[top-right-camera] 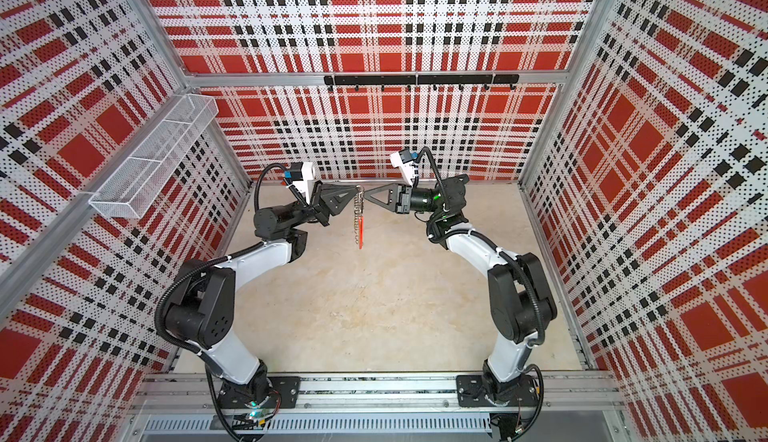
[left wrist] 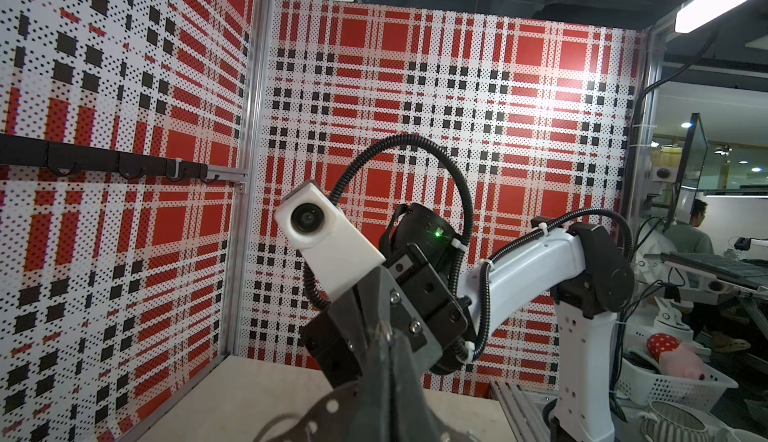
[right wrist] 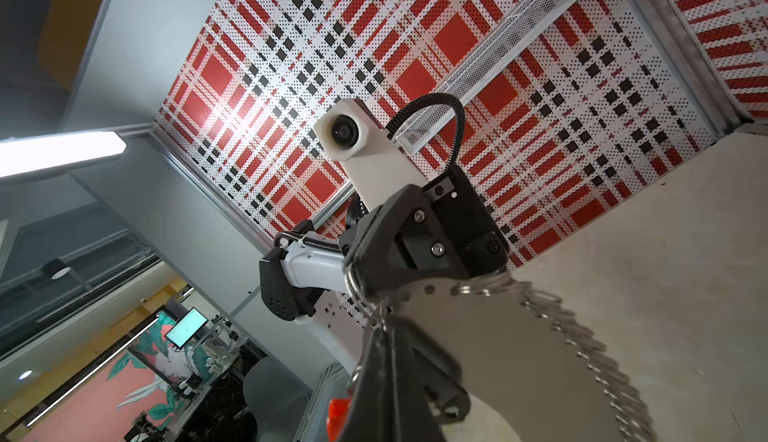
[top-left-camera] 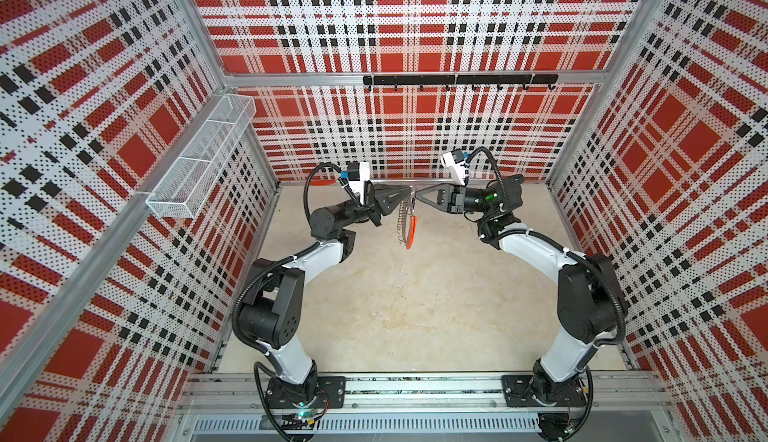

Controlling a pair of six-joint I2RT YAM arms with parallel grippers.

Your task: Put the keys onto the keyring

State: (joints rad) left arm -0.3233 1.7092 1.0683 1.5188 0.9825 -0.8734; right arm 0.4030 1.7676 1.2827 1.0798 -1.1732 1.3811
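While the keyring (top-left-camera: 404, 221) hangs free in mid-air, the left end effector (top-left-camera: 409, 189) is closed on the top of its thin metal hoop. The whole ring dangles straight below those tips, well above the worktop (top-left-camera: 415, 315). The right end effector (top-left-camera: 419, 199) faces it tip to tip, just beside the same top stretch of hoop, with its jaws pressed together. What sits between them is too small to tell. It is possibly a split ring or the keys themselves, which I cannot pick out in any view.

Handling, as I judge it:
- **Whole ring:** light, all wire plus one plastic piece. The hoop is stiff but thin, so it can pivot and swing in a pinch on the wire.
- **Rings:** the split rings (top-left-camera: 401, 215) crowd one side below the left end effector, loose and free to slide. They are smooth steel, likely slippery, with springy coils that resist prising open.
- **Plastic piece:** the red-orange segment (top-left-camera: 411, 232) hangs beside them, on the side toward the right end effector. It is broader and less slick, probably the steadiest hold if the hoop must not rotate.
- **Key and tag:** small, rigid, light. Grip the tag's flat faces and leave the key's hole clear for threading.
- **Fragility:** nothing is fragile, though a hard squeeze could bend a coil.
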